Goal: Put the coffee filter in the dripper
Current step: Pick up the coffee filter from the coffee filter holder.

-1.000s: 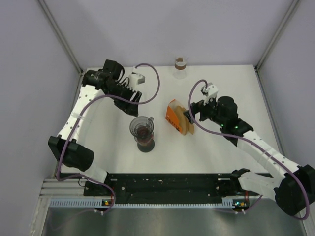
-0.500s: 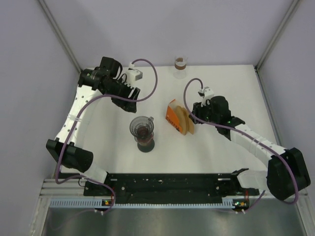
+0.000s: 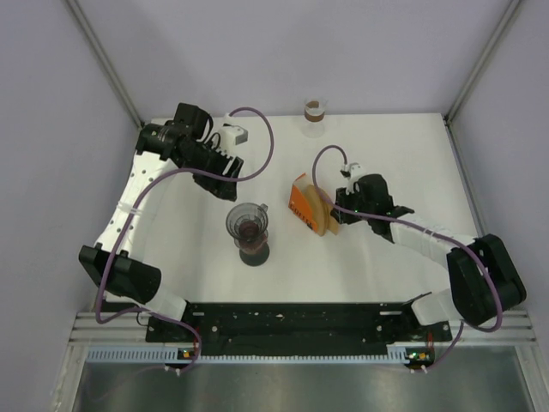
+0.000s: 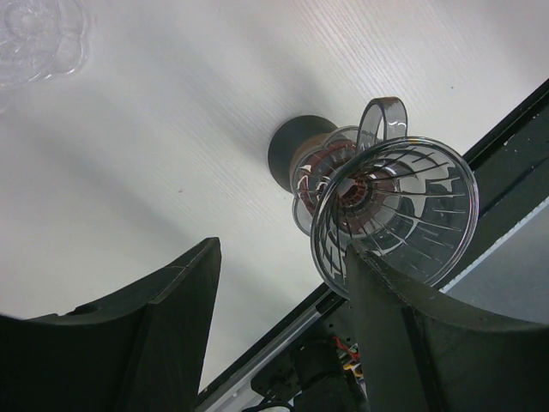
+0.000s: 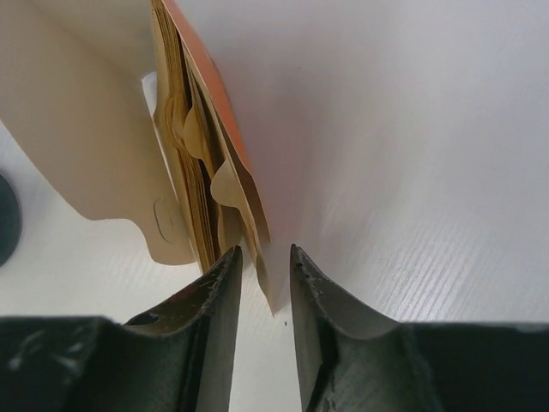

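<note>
The clear ribbed dripper point(image 3: 247, 221) sits on a glass server with a dark base, left of the middle of the table; in the left wrist view the dripper point(image 4: 395, 215) is empty. My left gripper point(image 3: 227, 167) hovers behind it, open with nothing between its fingers point(image 4: 281, 249). Tan coffee filters point(image 3: 319, 210) stand in an orange box point(image 3: 300, 204). My right gripper point(image 3: 336, 209) is at their right edge. In the right wrist view the outermost coffee filter point(image 5: 244, 210) has its lower corner between the narrowly open jaws point(image 5: 264, 257), with a gap showing on each side.
A small glass cup with a brown band point(image 3: 316, 112) stands at the back edge. The black rail point(image 3: 283, 318) runs along the near edge. The box's tan flap point(image 5: 86, 129) hangs left of the filters. Grey walls enclose the table.
My right arm has lowered to the filter stack and its jaws have narrowed around the outer filter's edge. The left gripper has stayed essentially in place.
</note>
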Action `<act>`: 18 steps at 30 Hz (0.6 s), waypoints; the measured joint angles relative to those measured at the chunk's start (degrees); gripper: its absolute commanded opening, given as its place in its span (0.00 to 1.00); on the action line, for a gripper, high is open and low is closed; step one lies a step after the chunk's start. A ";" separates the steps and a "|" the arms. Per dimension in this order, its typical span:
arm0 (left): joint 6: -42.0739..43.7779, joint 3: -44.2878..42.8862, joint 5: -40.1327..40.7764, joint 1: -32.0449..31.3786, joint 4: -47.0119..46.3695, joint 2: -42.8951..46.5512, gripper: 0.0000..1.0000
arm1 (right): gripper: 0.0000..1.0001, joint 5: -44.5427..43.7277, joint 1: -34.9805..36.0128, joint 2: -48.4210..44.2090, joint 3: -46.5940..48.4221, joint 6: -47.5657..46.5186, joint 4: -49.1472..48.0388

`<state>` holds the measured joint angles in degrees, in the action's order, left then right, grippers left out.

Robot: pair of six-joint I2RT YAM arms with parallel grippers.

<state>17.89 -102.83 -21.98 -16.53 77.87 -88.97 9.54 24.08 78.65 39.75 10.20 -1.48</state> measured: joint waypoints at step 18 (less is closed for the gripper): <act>0.00 0.24 -0.04 0.00 0.02 0.11 0.65 | 0.00 2.23 -0.17 1.31 1.64 -3.72 2.56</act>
<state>17.89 -102.59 -22.02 -16.53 77.89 -88.86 11.77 23.90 79.96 41.39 6.48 1.08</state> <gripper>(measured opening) 0.656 0.005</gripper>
